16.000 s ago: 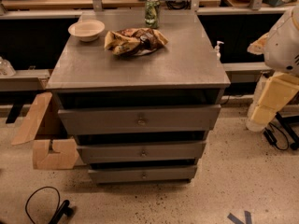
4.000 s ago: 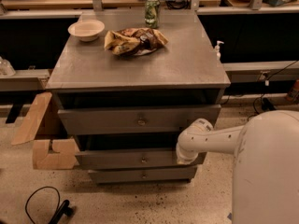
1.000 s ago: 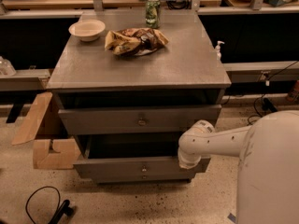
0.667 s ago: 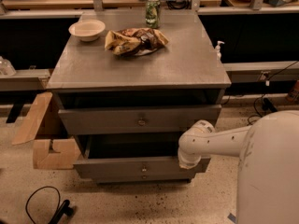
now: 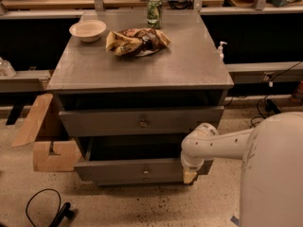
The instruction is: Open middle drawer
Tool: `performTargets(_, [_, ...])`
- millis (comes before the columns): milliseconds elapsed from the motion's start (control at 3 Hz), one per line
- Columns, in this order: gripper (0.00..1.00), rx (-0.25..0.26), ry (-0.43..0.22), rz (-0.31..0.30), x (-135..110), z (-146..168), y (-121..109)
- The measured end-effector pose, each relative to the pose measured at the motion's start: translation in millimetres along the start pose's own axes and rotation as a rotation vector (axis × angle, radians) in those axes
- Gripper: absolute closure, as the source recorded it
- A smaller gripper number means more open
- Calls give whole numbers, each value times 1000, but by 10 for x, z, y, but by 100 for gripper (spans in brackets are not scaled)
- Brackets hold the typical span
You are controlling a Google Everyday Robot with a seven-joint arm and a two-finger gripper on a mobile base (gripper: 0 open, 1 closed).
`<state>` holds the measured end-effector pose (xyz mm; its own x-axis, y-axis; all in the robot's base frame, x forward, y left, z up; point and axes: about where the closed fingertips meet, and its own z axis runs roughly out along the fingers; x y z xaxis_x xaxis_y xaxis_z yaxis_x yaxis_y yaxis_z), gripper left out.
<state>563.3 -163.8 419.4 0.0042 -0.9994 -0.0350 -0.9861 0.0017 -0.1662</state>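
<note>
The middle drawer [image 5: 118, 170] stands out toward the near side from under the table [image 5: 189, 65]. Its grey front sits well forward of the top drawer [image 5: 104, 122] above, with a dark gap showing behind it. By the look of it the drawer is a good way open, so you are late in the task.

The gripper [image 5: 189, 175] is low at the right end of that front, touching it or just beside it. The white arm [image 5: 222, 143] reaches in from the right. You cannot tell from here how the gripper is set, but it grips nothing.

Expect the drawer to be stiff and rigid, probably metal or painted board, and fairly light since nothing shows inside. It should slide straight on its runners. Pulling from the right end alone may skew it and make it bind.

The small brass knob [image 5: 146, 171] at the centre is the truest place to hold. It is small and smooth, so a grip there could slip. The top edge of the front is the other choice.

A bowl [image 5: 88, 30], a crumpled snack bag [image 5: 136, 40] and a can [image 5: 154, 12] sit on the table, well apart from the work. A cardboard box [image 5: 47, 145] lies to the left of the drawers.
</note>
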Motion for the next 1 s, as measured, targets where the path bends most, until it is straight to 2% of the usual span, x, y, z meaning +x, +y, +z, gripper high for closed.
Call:
performTargets(333, [0, 0, 0, 0, 0, 0, 0])
performTargets(667, [0, 2, -27, -16, -20, 50, -70])
performTargets(1000, [2, -3, -26, -20, -34, 57, -58])
